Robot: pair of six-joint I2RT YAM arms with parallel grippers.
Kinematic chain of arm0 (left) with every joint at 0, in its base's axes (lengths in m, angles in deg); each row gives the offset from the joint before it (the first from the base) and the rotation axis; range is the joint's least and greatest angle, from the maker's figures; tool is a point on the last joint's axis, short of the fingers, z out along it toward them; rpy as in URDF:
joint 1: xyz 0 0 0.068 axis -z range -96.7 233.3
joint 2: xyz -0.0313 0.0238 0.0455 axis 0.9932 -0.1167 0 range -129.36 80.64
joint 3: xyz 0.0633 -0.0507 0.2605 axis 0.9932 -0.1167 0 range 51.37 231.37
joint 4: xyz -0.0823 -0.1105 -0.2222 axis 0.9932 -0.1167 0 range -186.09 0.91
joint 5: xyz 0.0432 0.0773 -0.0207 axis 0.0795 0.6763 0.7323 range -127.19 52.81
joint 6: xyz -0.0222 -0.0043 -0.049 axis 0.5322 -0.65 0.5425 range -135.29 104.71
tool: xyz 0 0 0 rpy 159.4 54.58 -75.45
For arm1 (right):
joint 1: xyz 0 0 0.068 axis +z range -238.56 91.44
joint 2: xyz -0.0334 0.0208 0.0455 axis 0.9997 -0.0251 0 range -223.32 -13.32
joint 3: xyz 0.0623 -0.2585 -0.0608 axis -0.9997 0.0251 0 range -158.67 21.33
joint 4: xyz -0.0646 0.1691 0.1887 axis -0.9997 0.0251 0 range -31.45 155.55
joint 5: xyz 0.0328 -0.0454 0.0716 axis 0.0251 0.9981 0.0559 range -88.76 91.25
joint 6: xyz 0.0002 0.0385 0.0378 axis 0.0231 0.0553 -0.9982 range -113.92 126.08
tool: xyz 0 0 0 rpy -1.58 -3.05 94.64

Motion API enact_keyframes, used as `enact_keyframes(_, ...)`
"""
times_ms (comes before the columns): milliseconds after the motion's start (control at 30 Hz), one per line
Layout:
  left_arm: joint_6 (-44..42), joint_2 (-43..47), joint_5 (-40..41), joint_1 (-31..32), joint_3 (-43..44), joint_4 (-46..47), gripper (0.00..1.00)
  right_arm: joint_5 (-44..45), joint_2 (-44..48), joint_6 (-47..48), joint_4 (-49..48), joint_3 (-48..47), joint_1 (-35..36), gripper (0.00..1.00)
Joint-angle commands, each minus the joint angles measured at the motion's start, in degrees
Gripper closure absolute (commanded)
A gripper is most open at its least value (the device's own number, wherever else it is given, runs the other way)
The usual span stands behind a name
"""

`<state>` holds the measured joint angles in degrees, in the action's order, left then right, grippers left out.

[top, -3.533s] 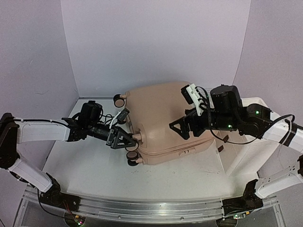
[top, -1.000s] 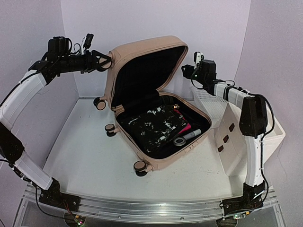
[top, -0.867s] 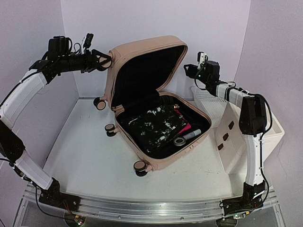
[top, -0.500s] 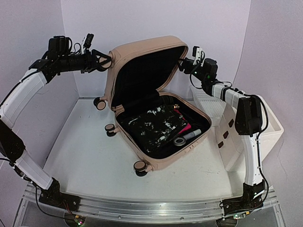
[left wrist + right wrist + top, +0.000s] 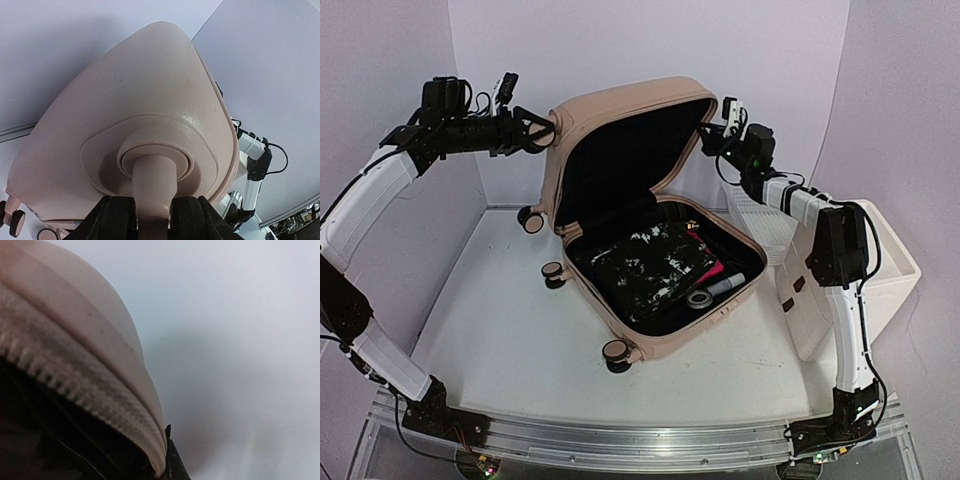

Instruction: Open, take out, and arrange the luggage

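Note:
The pale pink luggage lies open on the table, its lid raised and showing black lining. High at the lid's upper left corner, my left gripper is shut on a pink wheel stem; the black fingers press on both sides of the stem. My right gripper sits at the lid's upper right edge. In the right wrist view the lid's zipper rim runs down into the shut jaws, with one dark finger against it.
Inside the lower shell lie a black-and-white patterned pouch, a tape roll, a marker and a pink item. A white mesh basket and a white drawer cabinet stand right of the luggage.
The luggage, earlier closed and flat, now stands open. Over the last second my right gripper moved left to the lid's right edge and closed on it. The left gripper kept hold of the wheel stem.

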<state>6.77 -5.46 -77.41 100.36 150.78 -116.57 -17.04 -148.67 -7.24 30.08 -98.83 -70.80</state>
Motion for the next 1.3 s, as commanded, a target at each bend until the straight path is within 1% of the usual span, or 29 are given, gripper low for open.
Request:
enact_keyframes(0,-2.8,3.8,9.1,-0.5,-0.6,-2.2,0.45,5.1,2.4,0.5,0.7,0.5,1.2,1.0)
enact_keyframes(67,-3.2,6.3,16.5,-0.5,-2.6,-3.0,0.13,8.6,3.6,0.7,2.2,1.8,1.8,1.0)
enact_keyframes(100,-3.1,8.2,21.2,-0.5,-4.1,-3.7,0.02,10.3,4.2,0.7,2.8,2.5,2.0,1.0)
enact_keyframes(133,-3.0,10.1,26.8,-0.5,-5.9,-4.5,0.01,11.8,4.7,0.8,3.4,3.1,2.3,1.0)
enact_keyframes(200,-2.2,14.0,36.7,-0.5,-8.8,-7.8,0.01,14.5,5.6,1.7,5.8,3.2,3.1,1.0)
enact_keyframes(233,-1.4,15.9,40.1,-0.5,-10.4,-9.6,0.01,15.8,5.8,2.5,7.2,2.8,3.6,1.0)
enact_keyframes(267,-0.5,17.8,41.4,-0.5,-12.8,-10.8,0.0,17.0,6.1,3.6,9.2,2.4,4.1,1.0)
enact_keyframes(300,1.7,19.6,40.6,-0.5,-15.7,-11.1,0.01,18.0,6.5,4.6,10.5,2.3,4.6,1.0)
enact_keyframes(333,4.3,21.5,36.9,-0.5,-19.0,-11.2,0.02,19.6,6.8,5.6,11.6,2.2,5.0,1.0)
enact_keyframes(400,11.4,23.7,30.4,-0.3,-28.1,-11.0,0.09,23.4,7.7,7.0,13.7,2.3,6.0,1.0)
enact_keyframes(433,15.1,24.2,27.8,0.3,-32.0,-10.2,0.12,24.4,8.1,7.5,14.0,2.7,6.3,1.0)
enact_keyframes(500,19.0,24.5,24.6,3.3,-39.0,-6.0,0.14,26.4,8.9,7.8,14.6,3.3,6.7,1.0)
enact_keyframes(567,22.7,24.6,25.7,8.1,-44.3,-1.6,0.12,27.8,9.3,7.5,15.6,3.4,6.7,1.0)
enact_keyframes(667,28.3,24.3,29.3,15.5,-50.8,10.2,0.1,28.4,9.6,7.2,16.7,2.8,6.7,1.0)
enact_keyframes(700,29.9,23.5,30.9,17.4,-52.0,12.4,0.1,28.4,9.6,7.1,17.0,2.6,6.8,1.0)
enact_keyframes(767,33.1,20.6,33.6,20.6,-53.3,15.7,0.1,28.8,9.7,7.0,17.4,2.3,6.9,1.0)
enact_keyframes(867,34.9,15.1,39.4,25.5,-52.3,17.8,0.13,29.5,9.9,6.8,18.0,2.1,7.1,1.0)
enact_keyframes(900,35.3,13.5,39.6,26.4,-52.0,19.8,0.13,29.6,9.8,6.8,18.1,2.0,7.1,1.0)
enact_keyframes(967,35.4,9.8,39.7,28.0,-50.9,23.6,0.1,29.4,9.8,7.1,18.2,1.7,7.3,1.0)
enact_keyframes(1000,35.4,8.0,41.4,28.7,-49.7,24.1,0.07,29.4,9.7,7.2,18.5,1.5,7.4,1.0)
enact_keyframes(1067,34.8,3.6,41.6,29.4,-46.2,24.4,0.08,29.6,9.7,7.5,18.9,1.3,7.7,1.0)
enact_keyframes(1133,36.3,0.0,41.9,29.5,-44.5,24.3,0.16,29.9,9.8,7.9,19.1,1.2,7.8,1.0)
enact_keyframes(1267,39.1,-4.2,44.1,29.6,-43.9,24.1,0.36,30.3,10.0,8.8,19.7,0.7,8.3,1.0)
